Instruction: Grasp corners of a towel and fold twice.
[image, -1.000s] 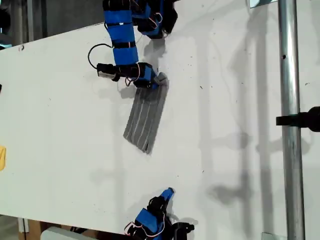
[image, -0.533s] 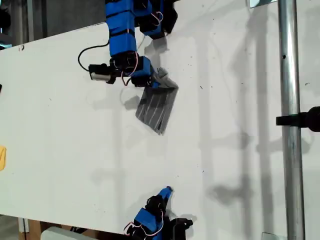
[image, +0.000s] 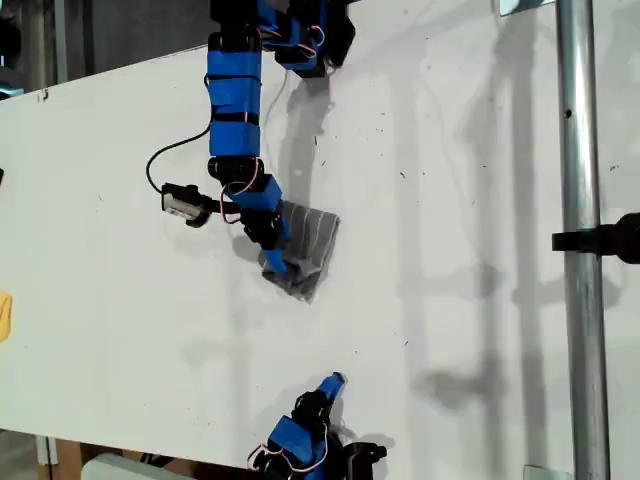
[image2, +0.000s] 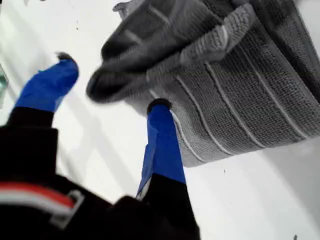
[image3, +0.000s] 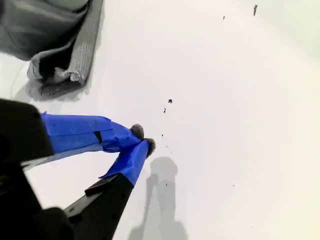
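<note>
The towel (image: 312, 240) lies folded into a small dark grey striped packet near the table's middle in the exterior view. Its upper layer bunches into a loose roll (image2: 150, 55) in the first wrist view. My first gripper (image: 279, 263) is raised over the packet's edge nearer the exterior view's bottom. It stands open (image2: 112, 81), one finger (image2: 161, 135) above the cloth and the other (image2: 50, 82) off it over bare table. My second gripper (image: 335, 382) is shut on nothing (image3: 142, 140) at the exterior view's bottom edge. A rumpled towel corner (image3: 60, 80) shows beyond it.
The white table (image: 460, 200) is tilted in the exterior view. A vertical metal pole (image: 578, 250) with a black clamp (image: 612, 238) crosses the exterior view's right. A yellow object (image: 4, 315) sits at that view's left edge.
My first gripper lifted the towel's far end and carried it toward the exterior view's bottom, doubling the long strip over into a short packet. The second arm stayed put.
</note>
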